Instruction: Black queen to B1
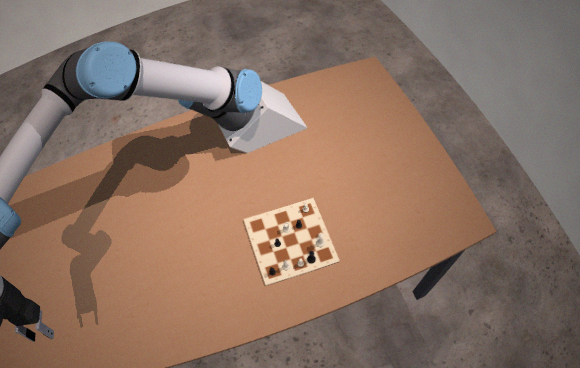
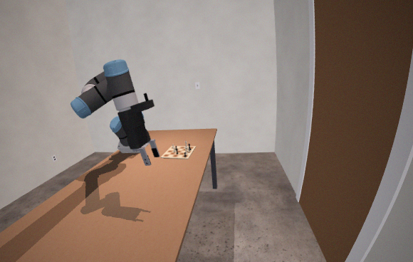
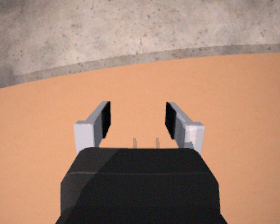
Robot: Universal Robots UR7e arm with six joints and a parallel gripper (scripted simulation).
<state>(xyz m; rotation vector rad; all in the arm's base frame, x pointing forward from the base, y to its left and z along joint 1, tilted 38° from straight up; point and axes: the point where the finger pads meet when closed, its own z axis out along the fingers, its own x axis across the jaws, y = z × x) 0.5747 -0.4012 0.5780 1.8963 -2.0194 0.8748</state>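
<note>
A small chessboard (image 1: 328, 255) (image 2: 169, 154) lies on the right half of the brown table (image 1: 363, 125) (image 2: 134, 231) (image 3: 244, 96), with several black and white pieces standing upright on it. The largest black piece (image 1: 311, 257) stands near the board's front right; it looks like the black queen, but the pieces are too small to be sure. Other black pieces (image 1: 277, 243) (image 1: 298, 224) (image 1: 272, 271) stand elsewhere on the board. My gripper (image 1: 35, 332) (image 2: 150, 156) (image 3: 138, 113) is open and empty. It hangs above the table's far left end, well away from the board. The edge letters and digits are unreadable.
White pieces (image 1: 305, 208) (image 1: 319, 241) (image 1: 285, 265) share the board. The arm's white base block (image 1: 268, 122) sits at the table's back edge. In the wrist view the table edge and the concrete floor (image 3: 157, 23) lie just beyond the fingers.
</note>
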